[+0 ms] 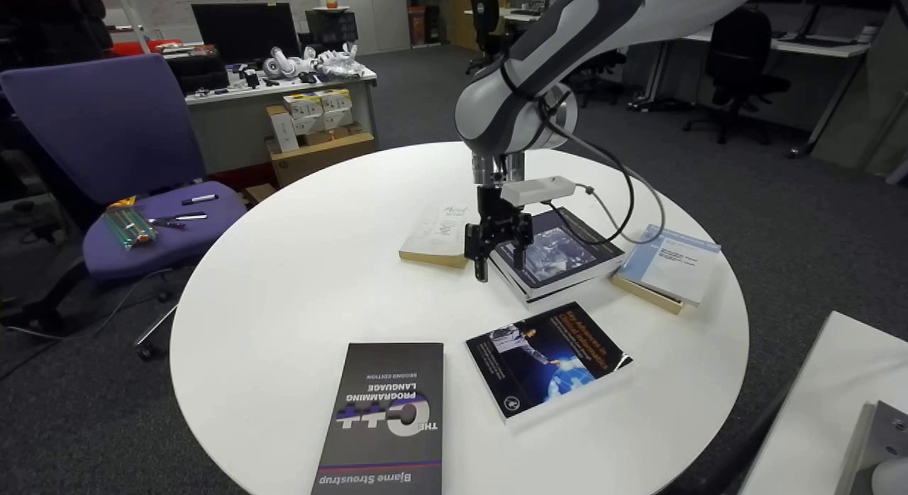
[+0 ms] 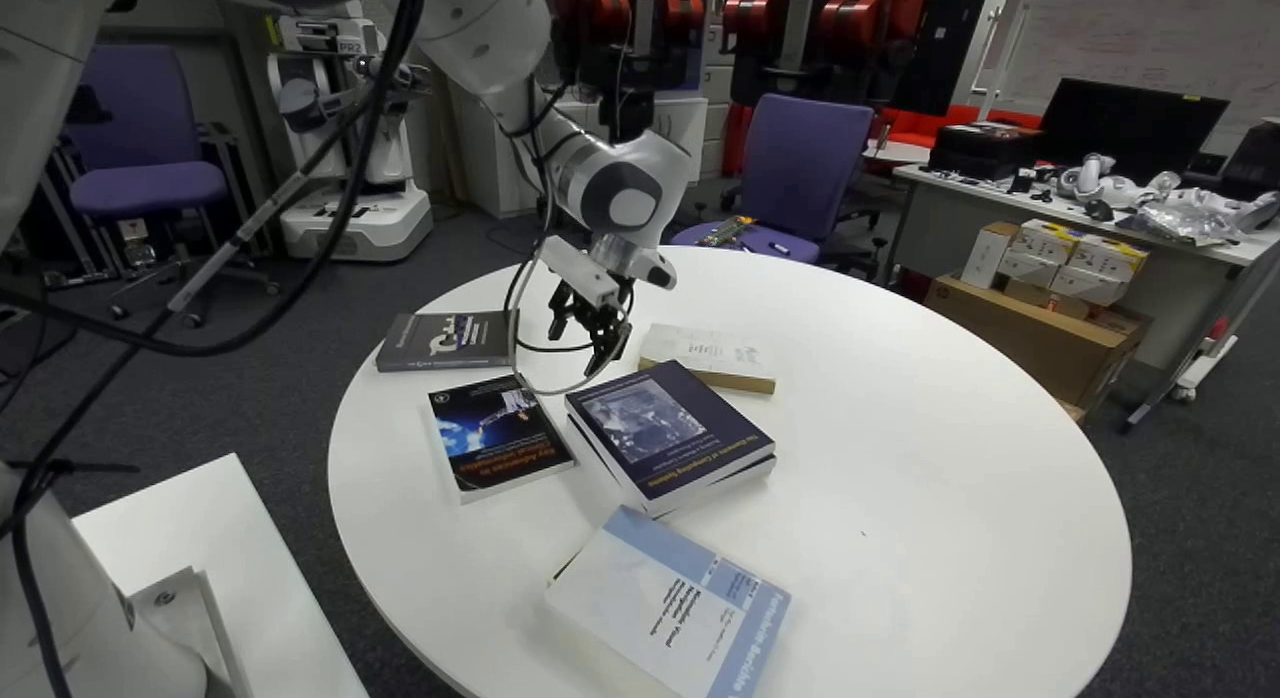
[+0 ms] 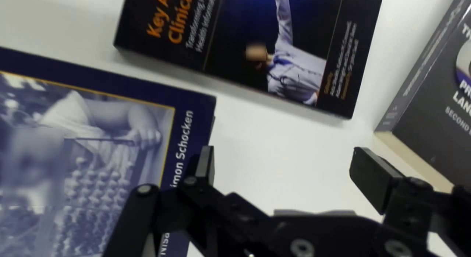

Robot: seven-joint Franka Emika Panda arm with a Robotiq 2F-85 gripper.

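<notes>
The arm [image 1: 567, 41] bends over the table [image 1: 305, 282], its tool [image 1: 501, 268] aimed downward and spread wide. Just below and beside the tool lies one two-book stack [image 1: 557, 255], with another pair [image 1: 667, 262] beyond; around the tool, one pale book [image 1: 441, 232], one clinical-informatics book [image 1: 546, 360], one C++ book [image 1: 386, 417].

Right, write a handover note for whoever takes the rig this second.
Gripper: open, nothing held, above the table near the dark-blue-topped stack.
Done: books already lie one on another in that stack and in the light-blue-topped stack.
Left, as I read it: C++ book, Key Advances book and pale book, each lying singly on the table.
</notes>
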